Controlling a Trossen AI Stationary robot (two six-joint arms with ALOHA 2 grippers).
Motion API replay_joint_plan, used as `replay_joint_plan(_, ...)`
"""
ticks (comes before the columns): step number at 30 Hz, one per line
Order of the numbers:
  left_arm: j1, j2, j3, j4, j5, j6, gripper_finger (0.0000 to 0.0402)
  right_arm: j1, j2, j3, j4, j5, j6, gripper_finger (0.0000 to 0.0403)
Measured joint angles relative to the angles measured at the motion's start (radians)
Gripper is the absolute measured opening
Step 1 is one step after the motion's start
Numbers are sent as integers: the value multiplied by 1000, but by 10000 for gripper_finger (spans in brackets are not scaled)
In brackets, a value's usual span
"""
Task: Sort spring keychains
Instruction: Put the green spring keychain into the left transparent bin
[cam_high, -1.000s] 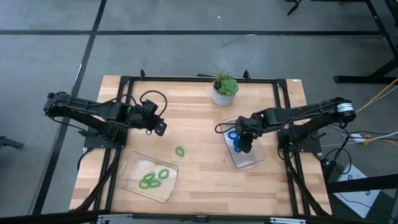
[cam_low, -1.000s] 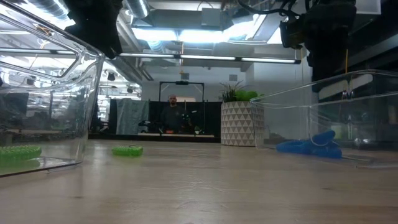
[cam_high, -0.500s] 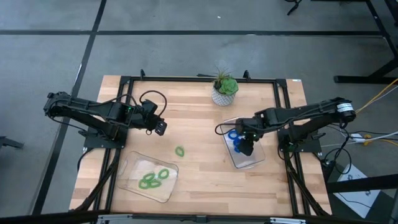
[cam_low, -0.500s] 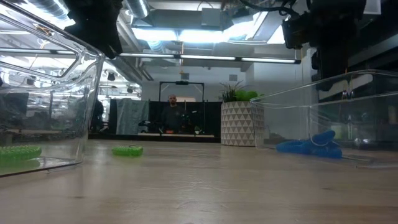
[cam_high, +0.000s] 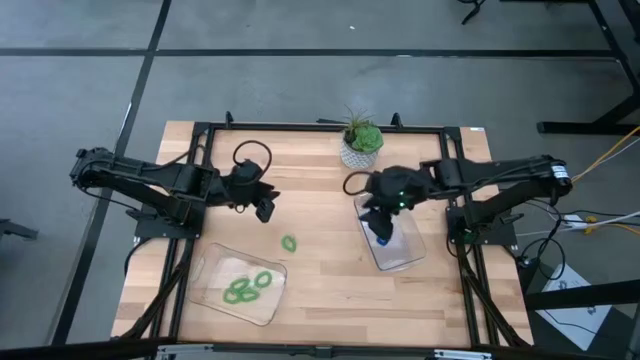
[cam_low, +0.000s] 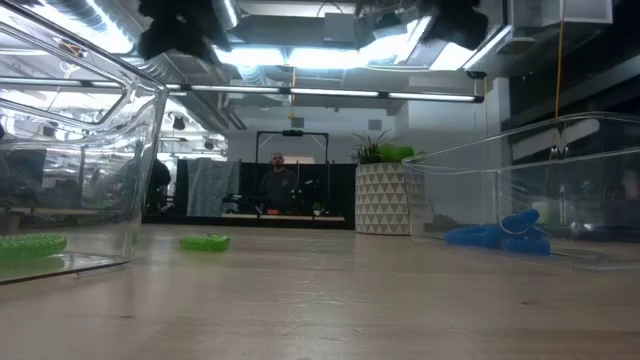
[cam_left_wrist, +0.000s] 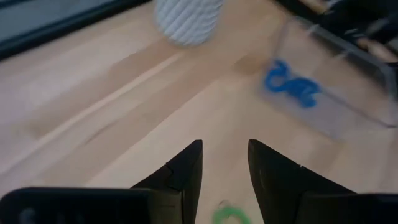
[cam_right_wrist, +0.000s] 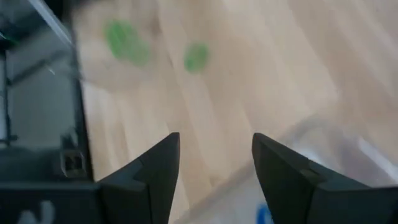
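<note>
Currently: one green spring keychain (cam_high: 289, 243) is lying loose on the tabletop (cam_high: 320, 290), between the two clear trays. Green tray (cam_high: 215, 268) is holding the other green loops (cam_high: 250, 286); blue tray (cam_high: 410, 255) is holding the blue loops (cam_low: 497, 235). Right pincer (cam_high: 383, 232) is hanging over the blue tray, fingers apart, empty. Left pincer (cam_left_wrist: 224, 163) is pointing toward the stray loop, fingers apart, empty. Next move, likely: descend on the loop, close, carry it to the green tray.

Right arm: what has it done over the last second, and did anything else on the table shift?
The right gripper has swung toward the table's middle, open and empty, above the tray holding the blue keychains. The left gripper edged toward the loose green keychain. Keychains, both trays and the plant stayed put.
</note>
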Motion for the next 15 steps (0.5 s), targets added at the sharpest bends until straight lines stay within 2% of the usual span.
replay_joint_plan(7,0,41,1,157,58,145,123,0,0,47,256,14,-110,200)
replay_joint_plan(15,1,194,1,168,241,158,123,5,0,47,488,14,-200,200)
